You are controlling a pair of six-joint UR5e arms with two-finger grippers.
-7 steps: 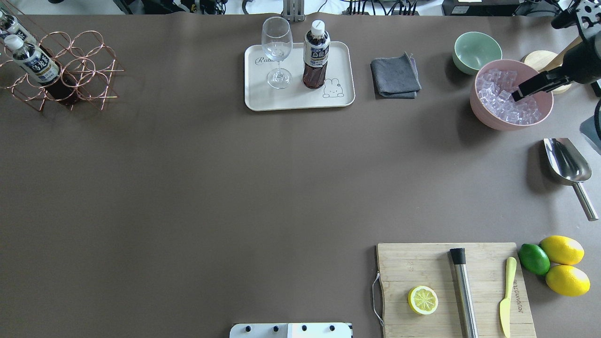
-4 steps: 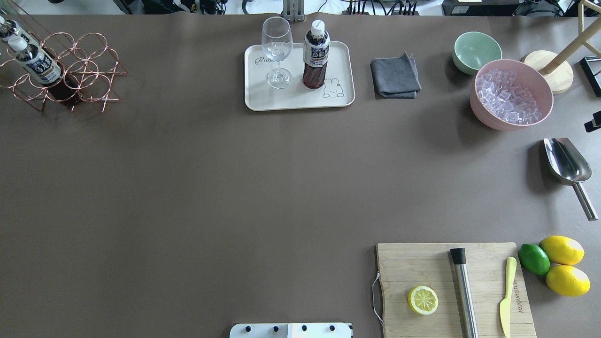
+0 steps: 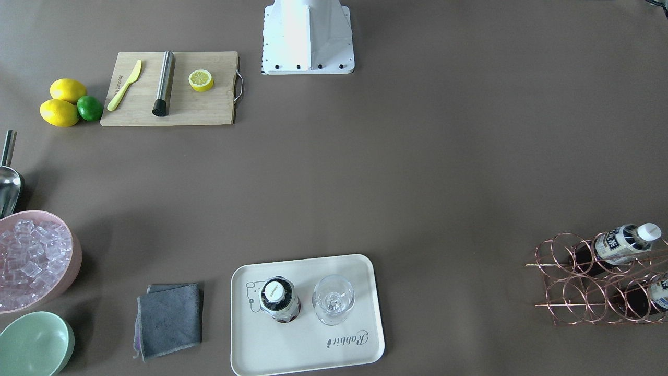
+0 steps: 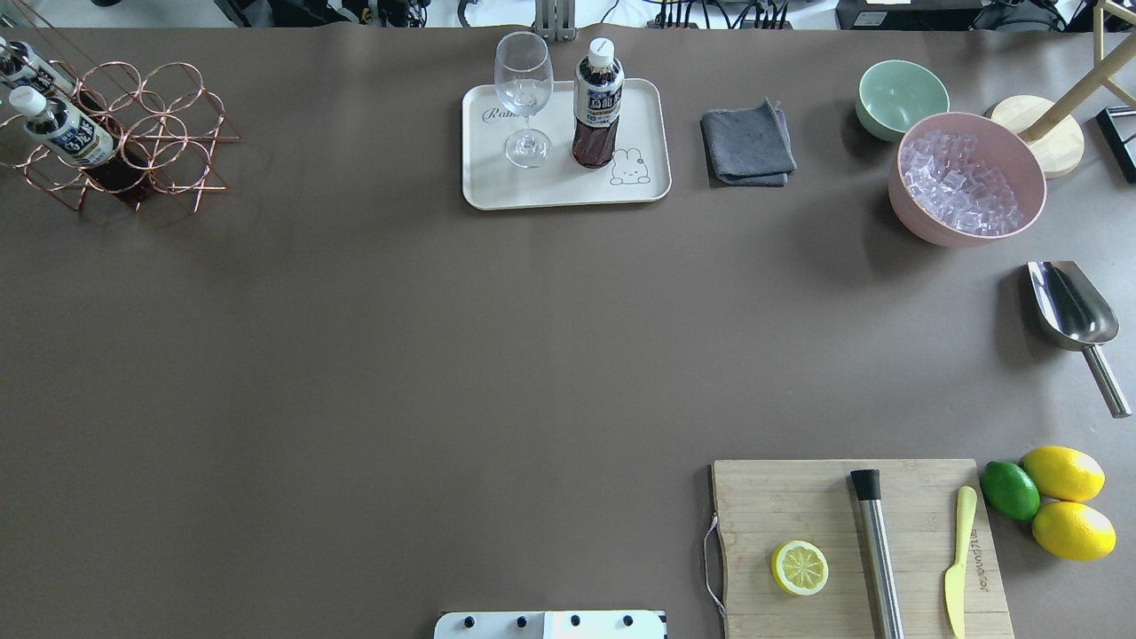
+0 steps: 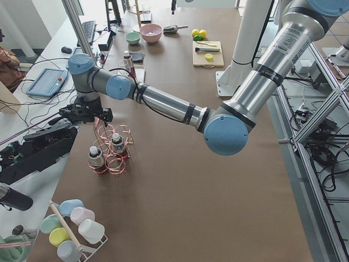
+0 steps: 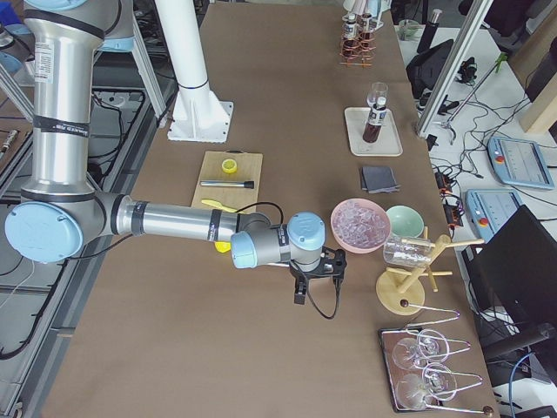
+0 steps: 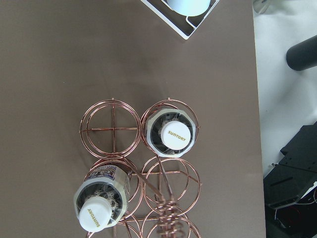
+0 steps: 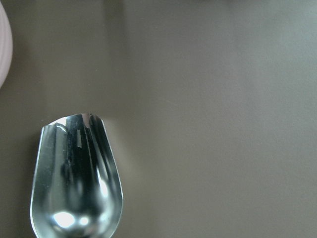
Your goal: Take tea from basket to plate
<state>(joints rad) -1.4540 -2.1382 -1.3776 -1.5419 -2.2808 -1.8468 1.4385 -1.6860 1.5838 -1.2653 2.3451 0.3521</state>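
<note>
You are hovering the left tool [image 5: 83,114] above the basket [image 7: 113,129] and the right tool [image 6: 299,292] above the scoop [image 8: 74,178] on the counter [image 4: 444,355], and both tools' fingers are apart. Two bottles [image 7: 174,135] are sitting in the basket's cells, while the tea [image 4: 596,106] is standing upright on the plate [image 4: 555,188] just beside the glass [image 4: 524,89], well apart from both tools.

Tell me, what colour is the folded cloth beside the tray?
Dark grey; the cloth shows best in the overhead view.
</note>
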